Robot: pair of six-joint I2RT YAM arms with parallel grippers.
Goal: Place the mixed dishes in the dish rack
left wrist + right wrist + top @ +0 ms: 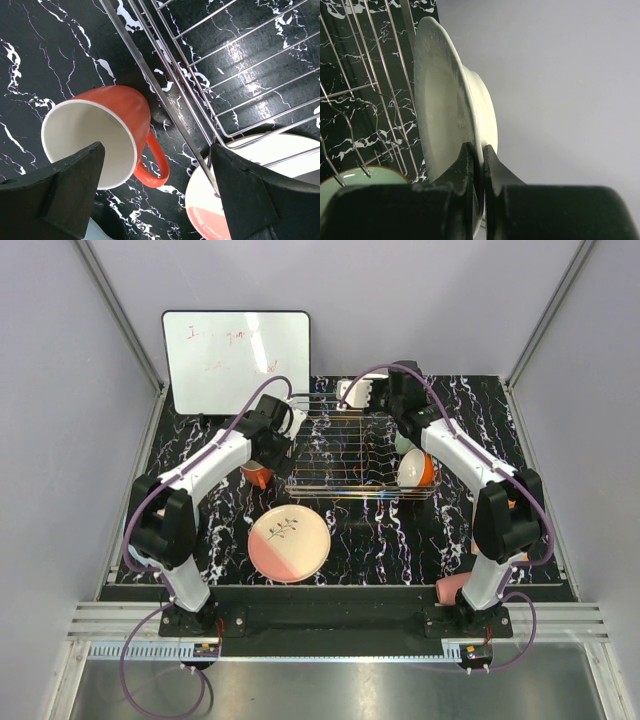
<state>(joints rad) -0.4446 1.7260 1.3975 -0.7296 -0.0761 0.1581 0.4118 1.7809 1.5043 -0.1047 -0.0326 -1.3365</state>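
The silver wire dish rack point(345, 455) stands mid-table. My left gripper point(155, 187) hangs open just outside its left end, above an orange mug point(107, 125) standing upright, one finger over the mug's mouth and the handle between the jaws. In the top view the mug point(256, 477) peeks out under that gripper point(270, 453). My right gripper point(479, 150) is shut on the rim of a white fluted-rim plate point(445, 105), held on edge over the rack's far side point(352, 392). A white bowl point(413, 468) and a mint-green bowl point(355, 181) sit at the rack's right end.
A pink-and-cream plate with a twig drawing point(289, 543) lies flat in front of the rack. A pink cup point(452, 588) lies by the right arm's base. A whiteboard point(236, 360) leans at the back left. Grey walls enclose the table.
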